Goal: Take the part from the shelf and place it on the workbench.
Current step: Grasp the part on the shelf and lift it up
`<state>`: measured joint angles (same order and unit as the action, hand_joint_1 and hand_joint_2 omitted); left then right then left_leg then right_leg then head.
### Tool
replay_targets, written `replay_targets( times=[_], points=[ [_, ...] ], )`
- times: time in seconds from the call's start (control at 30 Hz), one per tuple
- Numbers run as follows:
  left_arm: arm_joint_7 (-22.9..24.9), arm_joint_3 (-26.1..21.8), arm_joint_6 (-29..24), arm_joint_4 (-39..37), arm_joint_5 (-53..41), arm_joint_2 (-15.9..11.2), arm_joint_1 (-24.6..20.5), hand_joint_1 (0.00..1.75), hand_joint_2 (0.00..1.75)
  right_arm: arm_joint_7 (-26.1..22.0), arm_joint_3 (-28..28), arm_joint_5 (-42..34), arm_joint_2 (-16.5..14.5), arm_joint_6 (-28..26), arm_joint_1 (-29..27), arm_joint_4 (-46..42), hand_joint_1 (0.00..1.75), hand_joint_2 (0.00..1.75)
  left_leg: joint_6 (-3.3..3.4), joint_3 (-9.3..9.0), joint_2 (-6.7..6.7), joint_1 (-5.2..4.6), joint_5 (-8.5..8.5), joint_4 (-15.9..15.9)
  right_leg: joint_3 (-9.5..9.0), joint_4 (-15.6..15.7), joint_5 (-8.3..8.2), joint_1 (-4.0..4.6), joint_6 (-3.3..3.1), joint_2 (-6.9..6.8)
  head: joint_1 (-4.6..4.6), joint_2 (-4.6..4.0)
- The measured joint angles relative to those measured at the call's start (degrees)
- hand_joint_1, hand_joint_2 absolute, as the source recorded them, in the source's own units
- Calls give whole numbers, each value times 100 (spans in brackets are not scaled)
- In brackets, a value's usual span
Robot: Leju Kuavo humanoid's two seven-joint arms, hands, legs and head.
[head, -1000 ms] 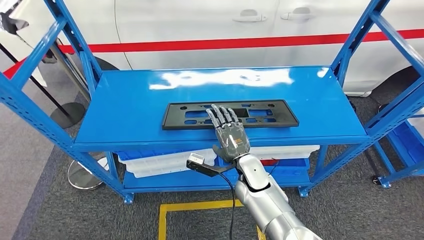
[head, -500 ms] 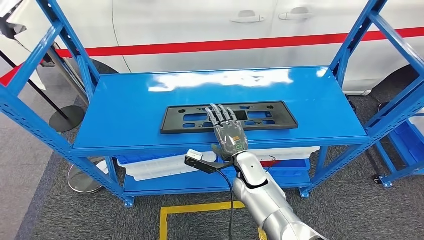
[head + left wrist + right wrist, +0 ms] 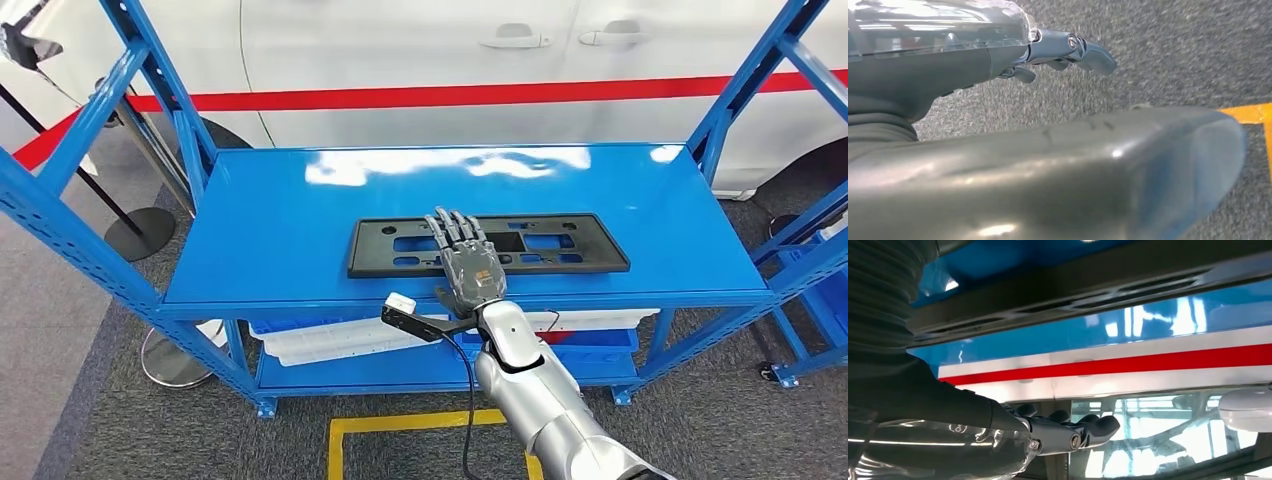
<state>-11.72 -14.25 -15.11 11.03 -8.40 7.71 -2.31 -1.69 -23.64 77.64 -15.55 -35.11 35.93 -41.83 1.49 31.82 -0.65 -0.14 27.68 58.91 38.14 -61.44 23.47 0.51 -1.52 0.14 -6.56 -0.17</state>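
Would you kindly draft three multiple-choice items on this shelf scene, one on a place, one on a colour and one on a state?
1. Where does the black part lie?
A. on the top board of the blue shelf
B. on the carpet
C. in the white bin below

2. What colour is the stripe on the white car behind the shelf?
A. green
B. red
C. yellow

3. How is the right hand?
A. hanging beside the body
B. lifting the part clear of the board
C. held in the air, fingers stretched out over the part

Key: 1 A, the part lies flat on the top board; 2 B, the band along the doors is red; 3 C, the fingers are stretched out in the air above the part's frame.
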Motion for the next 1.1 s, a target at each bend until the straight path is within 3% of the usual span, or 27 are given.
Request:
replay_targets(
  times=[0.07,0.17,0.3,0.4,0.47,0.53,0.6,0.63,0.7,0.77,0.83,0.87,0.9,0.93,1.03,1.1],
  points=[
    [20,0,-21,-1,-4,0,-8,0,0,118,38,68,14,3,93,81,0,175,-51,-5,1,9,23,-19,-83,177,6,36,-38,7,1,-1],
    [31,-1,-37,-1,-9,-18,-11,0,0,282,102,165,30,18,255,212,0,175,-142,-15,16,11,111,40,-181,323,4,-15,-34,12,2,-1],
    [35,-2,-50,-1,-21,-39,-7,0,0,408,139,258,40,33,388,319,161,175,-212,193,26,7,376,518,-272,412,-1,-63,-41,3,0,0],
    [35,-2,-50,-1,-22,-39,-8,0,0,417,143,265,41,34,393,328,164,175,-215,214,27,9,393,556,-273,412,0,-63,-42,2,0,-1],
    [35,-2,-49,-1,-42,-47,-9,0,0,511,178,329,53,54,433,395,171,175,-243,472,28,32,574,1020,-281,410,14,-62,-49,-7,0,-1],
    [38,-2,-28,-1,-93,-80,-7,0,0,725,290,470,128,212,521,559,175,175,-274,512,32,87,305,859,-313,378,63,-68,-7,-4,1,0],
    [53,-1,-4,-1,-143,-107,-11,0,0,862,407,556,219,377,581,693,175,175,-232,247,33,107,-166,112,-332,340,102,-68,81,11,1,0],
    [67,0,0,-1,-159,-109,-14,0,0,871,442,557,245,403,588,720,175,175,-178,175,31,96,-208,-58,-327,330,109,-63,124,15,1,0],
    [95,-1,3,-1,-185,-110,-10,0,0,871,480,556,281,432,581,751,175,175,-100,163,36,106,-236,-91,-301,263,165,-84,182,13,0,0],
    [104,-1,14,-1,-193,-111,-11,0,0,869,513,555,326,467,575,775,175,175,-33,150,44,121,-260,-124,-103,-179,437,-106,235,13,0,0],
    [105,0,32,-1,-198,-111,-14,0,0,853,532,555,377,513,555,796,175,175,-7,151,43,119,-257,-123,265,-952,790,-118,272,11,0,0],
    [105,0,40,-1,-199,-112,-12,0,0,844,536,555,399,533,540,802,175,175,-4,147,40,118,-254,-122,407,-1235,867,-125,283,9,0,0],
    [105,0,46,-1,-200,-112,-9,0,0,835,538,555,418,549,529,805,175,175,-6,139,35,119,-249,-121,460,-1329,839,-131,287,7,0,0],
    [105,0,49,-1,-199,-112,-8,0,0,827,540,555,429,565,525,806,175,175,-11,125,27,119,-242,-119,392,-1178,699,-137,282,4,0,0],
    [105,-1,47,-1,-188,-109,-10,0,0,761,548,552,444,608,533,798,175,175,-63,78,2,108,-201,-108,-169,-34,183,-127,229,0,1,0],
    [105,-2,31,-1,-175,-109,-13,0,0,652,550,510,443,607,529,788,175,175,-127,69,-8,91,-181,-106,-319,284,130,-95,185,6,1,0]
  ],
)
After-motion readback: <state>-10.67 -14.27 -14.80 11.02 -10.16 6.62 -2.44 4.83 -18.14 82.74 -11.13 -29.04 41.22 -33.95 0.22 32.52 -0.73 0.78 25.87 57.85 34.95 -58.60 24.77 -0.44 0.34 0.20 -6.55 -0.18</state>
